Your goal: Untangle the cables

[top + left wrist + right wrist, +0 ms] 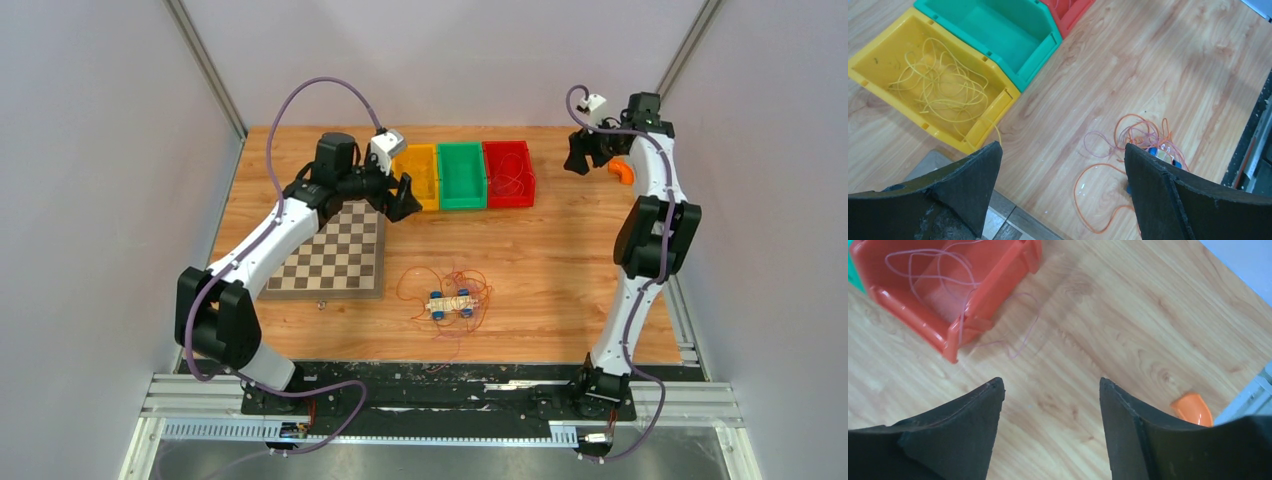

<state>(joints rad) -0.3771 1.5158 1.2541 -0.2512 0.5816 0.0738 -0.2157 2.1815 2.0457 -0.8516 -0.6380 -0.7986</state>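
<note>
The left jaws, spread wide and holding nothing, hang over the tabletop (570, 270) left of the green bin (462, 175) and a little nearer the arms' bases, just beside the yellow bin (418, 177). The right jaws, also parted and empty, hang well to the green bin's right, beyond the red bin (508, 173). An orange tangle of cables (447, 300) lies on the wood well nearer the bases than the green bin, apart from both jaws, looped about a small blue-wheeled cart (452, 304). The left wrist view makes out yellow cables (943, 90) coiled inside the yellow bin, while one black finger (1158, 200) hides the tangle's edge. The right wrist view shows a thin purple cable (933, 270) trailing over the red bin's wall onto the wood. A chessboard (335, 255) lies left of the green bin, and an orange object (622, 172) sits far to its right.
</note>
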